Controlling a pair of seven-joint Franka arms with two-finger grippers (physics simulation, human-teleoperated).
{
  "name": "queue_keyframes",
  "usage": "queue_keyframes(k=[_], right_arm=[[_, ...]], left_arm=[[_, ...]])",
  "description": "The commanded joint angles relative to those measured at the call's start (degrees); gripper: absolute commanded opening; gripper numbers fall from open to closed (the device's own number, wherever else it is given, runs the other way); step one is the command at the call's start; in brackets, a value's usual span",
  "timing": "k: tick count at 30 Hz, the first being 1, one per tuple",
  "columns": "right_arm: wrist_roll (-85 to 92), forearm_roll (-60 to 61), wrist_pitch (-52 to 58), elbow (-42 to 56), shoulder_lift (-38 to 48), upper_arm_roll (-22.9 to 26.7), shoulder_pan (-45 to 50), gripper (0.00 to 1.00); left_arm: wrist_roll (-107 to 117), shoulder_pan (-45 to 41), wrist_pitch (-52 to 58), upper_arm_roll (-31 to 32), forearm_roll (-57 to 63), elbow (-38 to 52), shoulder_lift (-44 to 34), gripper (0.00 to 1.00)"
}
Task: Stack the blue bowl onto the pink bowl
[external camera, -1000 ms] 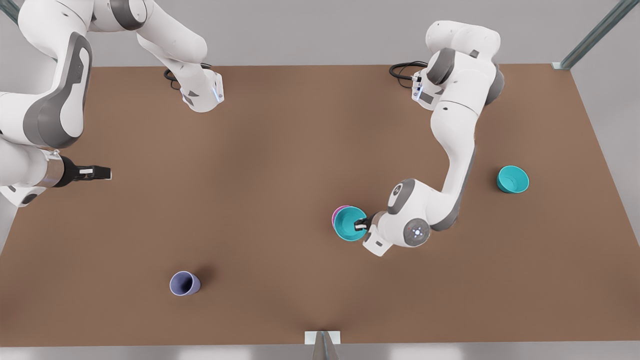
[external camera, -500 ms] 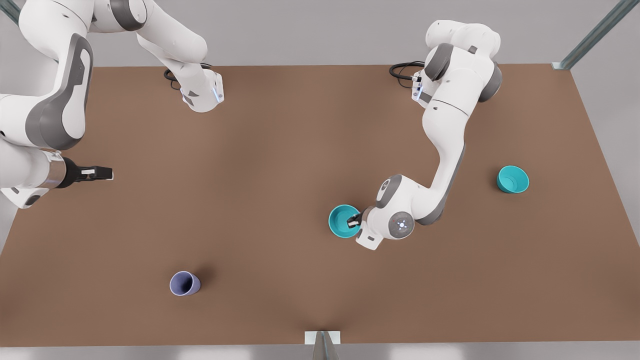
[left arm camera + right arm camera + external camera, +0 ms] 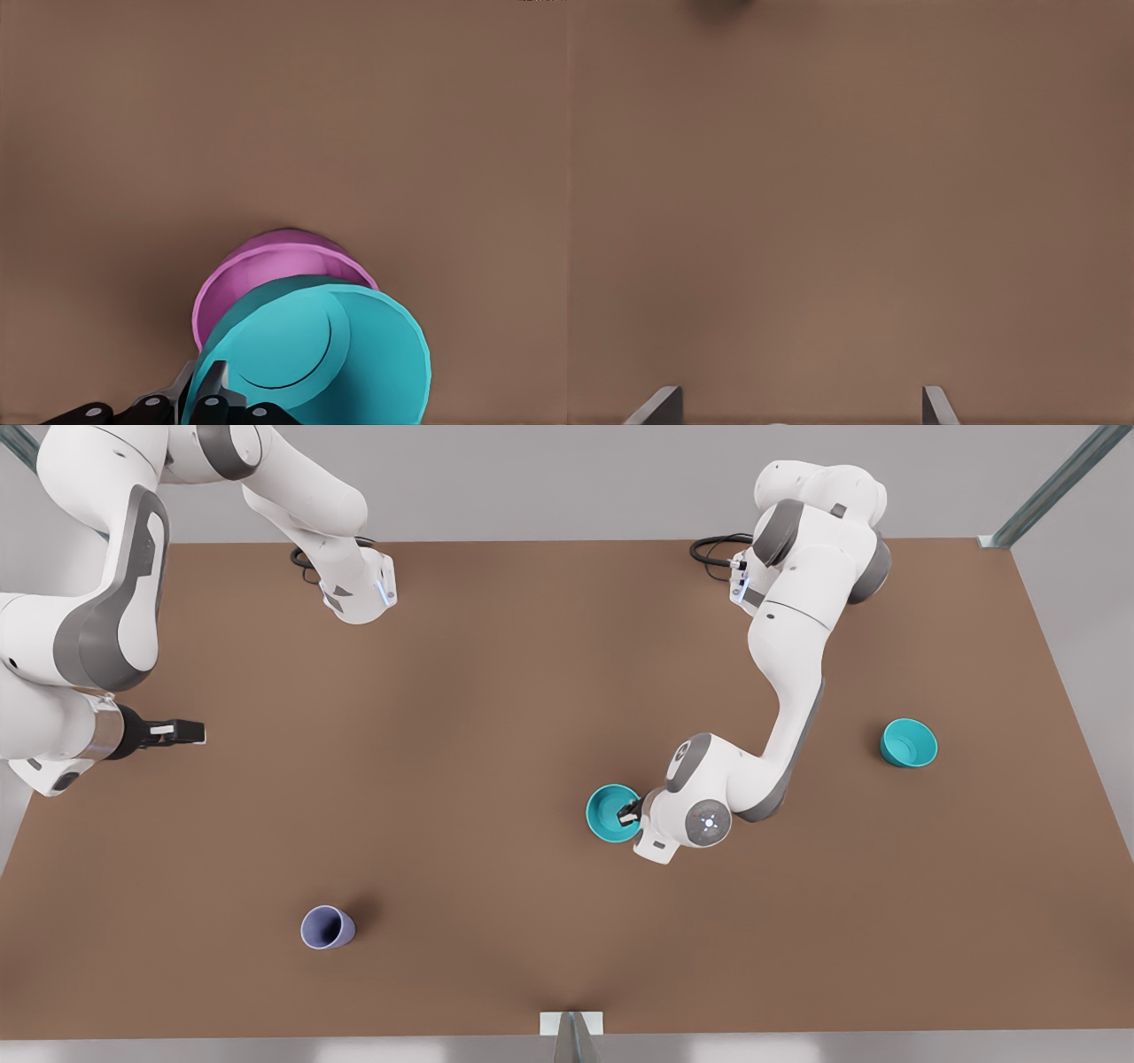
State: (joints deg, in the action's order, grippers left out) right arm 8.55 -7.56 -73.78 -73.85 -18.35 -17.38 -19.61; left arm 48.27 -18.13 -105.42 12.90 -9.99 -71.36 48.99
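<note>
The blue bowl (image 3: pixel 323 354), tilted over the pink bowl (image 3: pixel 266 266), is clamped at its rim by the left gripper (image 3: pixel 205 394); the right gripper (image 3: pixel 802 403) is held with fingers apart.

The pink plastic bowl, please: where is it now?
Right of centre in the front view, the round pink plastic bowl sits directly beneath the turquoise plastic bowl held by the left tool.

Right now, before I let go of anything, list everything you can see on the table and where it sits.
blue bowl: one, turquoise, mid-table toward the front view's right, gripped at its rim, over the pink bowl.
pink bowl: one, pink, directly under the blue bowl.
second turquoise bowl: one, far at the front view's right, alone.
cup: one, lavender-blue, near edge toward the front view's left, tilted.
table: one, brown.
left claw: shut on the blue bowl's rim.
right claw: open, waiting at the front view's left edge.
</note>
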Motion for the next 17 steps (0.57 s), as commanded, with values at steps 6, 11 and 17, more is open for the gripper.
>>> queue_keyframes(k=[6,11,17], right_arm=[[0.2,0.0,0.0,-0.1,0.1,0.0,0.0,1.0],[0.2,0.0,0.0,-0.1,0.1,0.0,0.0,1.0],[0.2,-0.1,0.0,-0.1,0.1,0.0,0.0,1.0]], left_arm=[[-4.9,4.1,9.5,-2.2,-0.2,0.1,-5.2,1.0],[-23.3,5.9,29.4,-13.9,8.7,4.0,-28.3,1.0],[-29.6,6.0,23.5,-14.5,7.7,-9.9,-39.9,1.0]])
